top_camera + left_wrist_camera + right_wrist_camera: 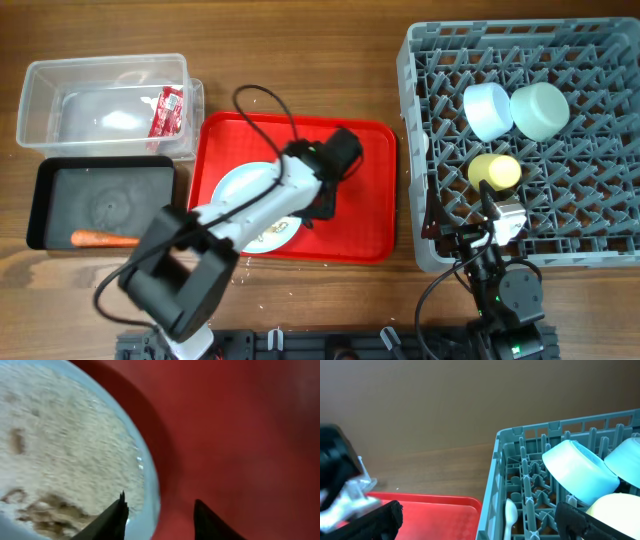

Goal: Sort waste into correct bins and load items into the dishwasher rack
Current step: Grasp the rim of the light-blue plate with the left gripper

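The pale blue plate (240, 188) lies on the red tray (360, 190) with tan food scraps (50, 460) on it. My left gripper (160, 510) is open and low over the plate's right rim (150, 485), one finger over the plate and one over the tray; it also shows in the overhead view (312, 212). The two bowls (487, 108) (540, 108), the yellow cup (495, 170) and the white spoon (510, 515) sit in the grey rack (600, 250). My right gripper (480, 525) is open and empty at the rack's left wall.
The clear tub (40, 80) at the back left holds the red wrapper (167, 110). The black tray (60, 180) in front of it holds the carrot (100, 238). A black cable (265, 100) loops over the red tray.
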You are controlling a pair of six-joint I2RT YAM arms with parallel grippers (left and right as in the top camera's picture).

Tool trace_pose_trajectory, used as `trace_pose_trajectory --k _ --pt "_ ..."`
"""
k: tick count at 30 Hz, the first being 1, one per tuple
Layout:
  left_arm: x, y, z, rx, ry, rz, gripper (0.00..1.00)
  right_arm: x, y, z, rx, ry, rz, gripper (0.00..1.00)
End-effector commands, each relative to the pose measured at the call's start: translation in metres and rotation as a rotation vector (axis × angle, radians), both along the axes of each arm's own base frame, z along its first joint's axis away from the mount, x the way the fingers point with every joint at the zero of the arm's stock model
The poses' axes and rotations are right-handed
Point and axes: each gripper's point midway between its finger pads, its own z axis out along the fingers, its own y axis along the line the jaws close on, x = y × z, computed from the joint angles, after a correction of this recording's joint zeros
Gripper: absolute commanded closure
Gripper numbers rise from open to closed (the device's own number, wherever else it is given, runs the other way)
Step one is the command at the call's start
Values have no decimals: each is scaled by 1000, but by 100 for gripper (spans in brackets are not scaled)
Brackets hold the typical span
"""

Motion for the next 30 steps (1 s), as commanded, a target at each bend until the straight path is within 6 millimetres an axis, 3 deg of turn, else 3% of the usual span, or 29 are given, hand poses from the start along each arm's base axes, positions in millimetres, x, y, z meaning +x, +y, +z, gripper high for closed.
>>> trace_pose_trajectory --k 1,5,11,14,23,27,30 --pt "0 -1 -19 71 -2 -32 66 0 -1 3 -7 -14 -5 0" --pt "-3 2 -38 107 33 -33 95 0 -1 3 -7 -14 -5 0" --pt "5 20 -28 206 -24 -1 96 0 -1 3 -7 -14 -5 0" --pt "5 35 -4 262 -66 64 96 0 -1 3 -7 -14 -5 0" --pt "11 33 61 174 -166 21 96 0 -1 3 -7 -14 -5 0" --pt "16 29 81 162 -187 -1 96 0 -1 3 -7 -14 -5 0" --pt "18 39 90 214 -204 -2 96 0 -1 3 -7 -14 -5 0"
